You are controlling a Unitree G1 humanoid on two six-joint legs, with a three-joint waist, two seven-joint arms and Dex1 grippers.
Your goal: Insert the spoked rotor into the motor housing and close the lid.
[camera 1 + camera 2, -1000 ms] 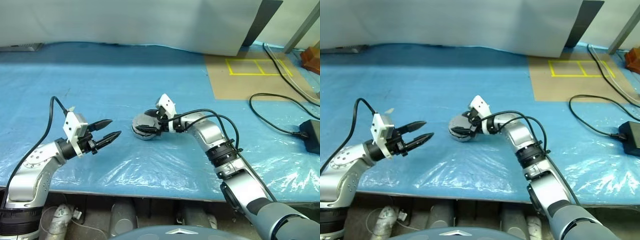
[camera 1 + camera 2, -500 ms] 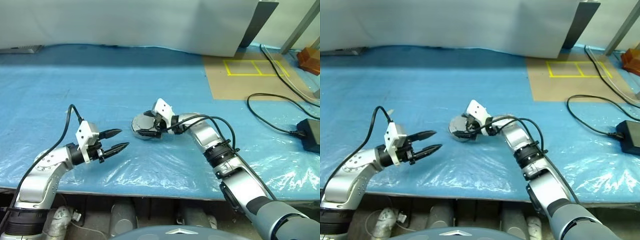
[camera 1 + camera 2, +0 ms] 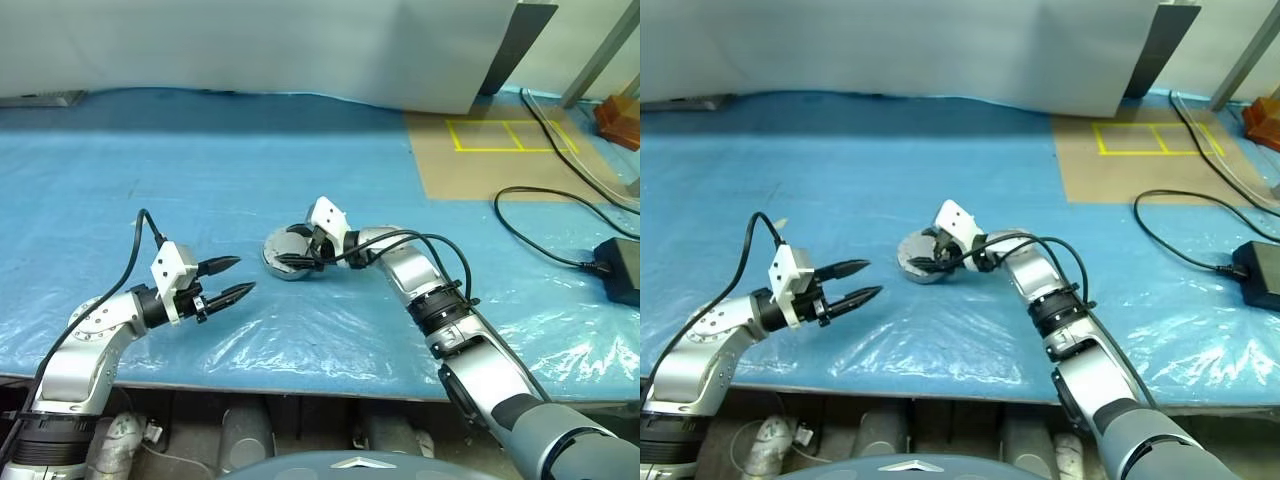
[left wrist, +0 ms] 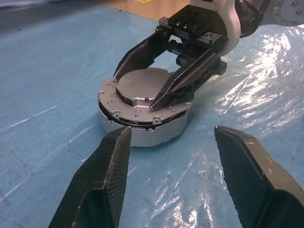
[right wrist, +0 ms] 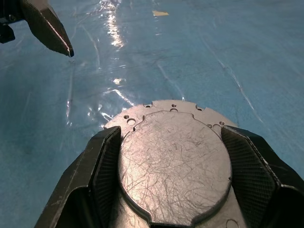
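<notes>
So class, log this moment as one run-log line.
right gripper: fingers astride lid | lid: on motor housing | left gripper: open, apart

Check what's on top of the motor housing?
The lid lies on the motor housing, plain face up, with the right gripper straddling it. The inside is covered, so windings and rotor can't be seen.

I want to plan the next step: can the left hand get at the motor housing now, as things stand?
Probably yes. The left hand is open and points toward the motor housing over bare blue sheet. Only the near side is free, though: the right hand straddles the lid on top.
</notes>
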